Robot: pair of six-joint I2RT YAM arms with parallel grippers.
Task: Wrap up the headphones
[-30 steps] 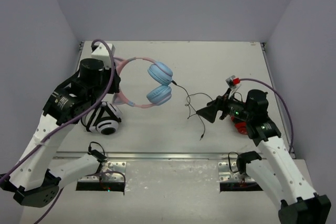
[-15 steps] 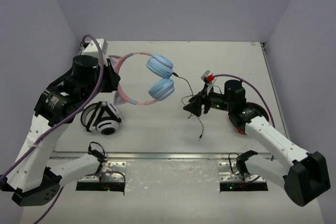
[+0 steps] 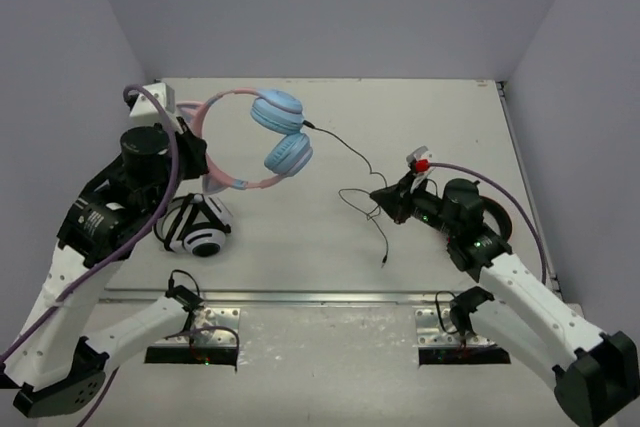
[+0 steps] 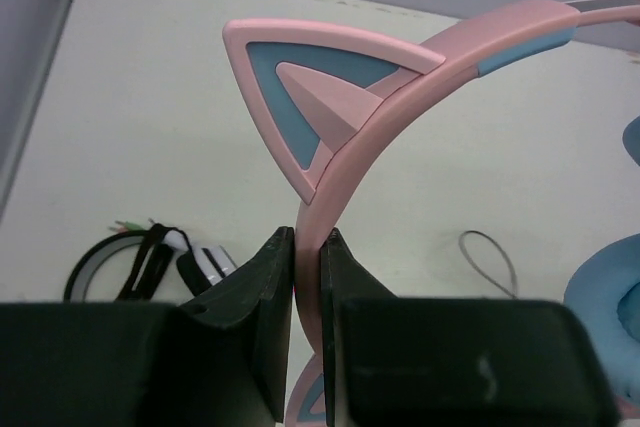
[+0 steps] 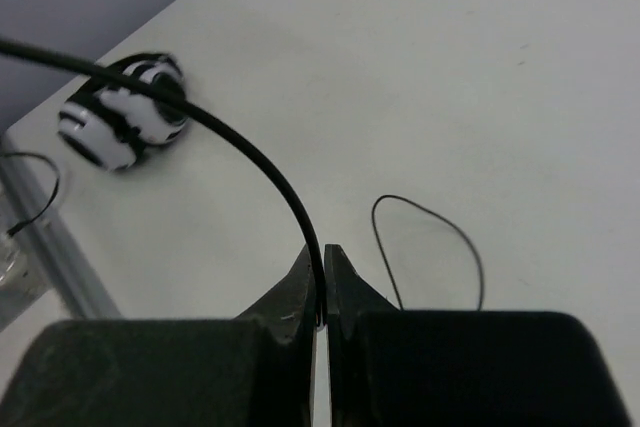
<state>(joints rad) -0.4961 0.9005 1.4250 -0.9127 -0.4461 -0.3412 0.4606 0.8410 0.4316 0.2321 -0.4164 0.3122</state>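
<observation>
"While the left gripper (image 4: 307,239) pinched the pink band (image 4: 400,77), where were the headphones (image 3: 277,113)?"

"Held up over the table's (image 3: 430,117) left rear. The right gripper (image 5: 322,253) was clamped on the cable (image 5: 262,162)."

"Which step?"

"Winding, barely begun, I'd judge. Next, the cable needed looping round the band."

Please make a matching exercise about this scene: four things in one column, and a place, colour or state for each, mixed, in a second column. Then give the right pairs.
1 left gripper
2 right gripper
3 black-and-white headphones
4 ear cups

a lying on the table
b shut on the black cable
c light blue
d shut on the pink headband

Pairs: 1-d, 2-b, 3-a, 4-c
</observation>
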